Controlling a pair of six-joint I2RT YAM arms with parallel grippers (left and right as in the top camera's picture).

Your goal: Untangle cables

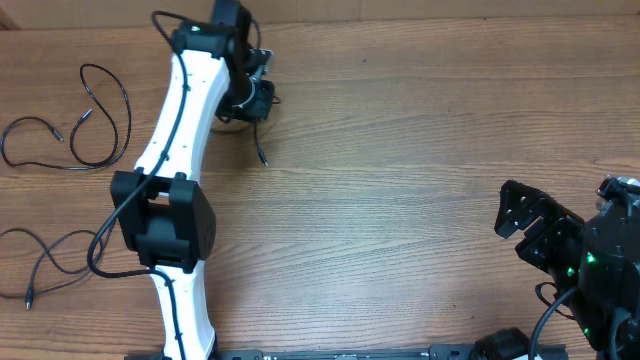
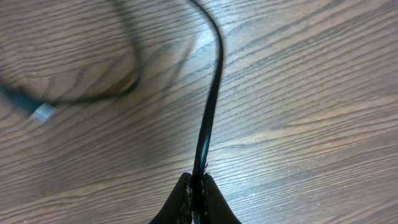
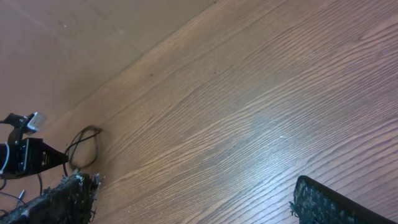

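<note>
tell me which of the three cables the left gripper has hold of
The cable near the far edge, pinched in the shut left gripper; the other two cables lie loose on the left, ungripped.

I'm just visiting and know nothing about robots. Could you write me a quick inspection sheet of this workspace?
Surface: wooden table, bare grain.
Job's things: upper cable and lower cable lie apart at the left; third cable is held at the far side.
Clutter: nothing seen.
Grippers: left gripper shut on the third cable; right gripper open, holding nothing.
Cables: thick arm cable loops off the left arm.
Surroundings: plain brown wall behind the table.
</note>
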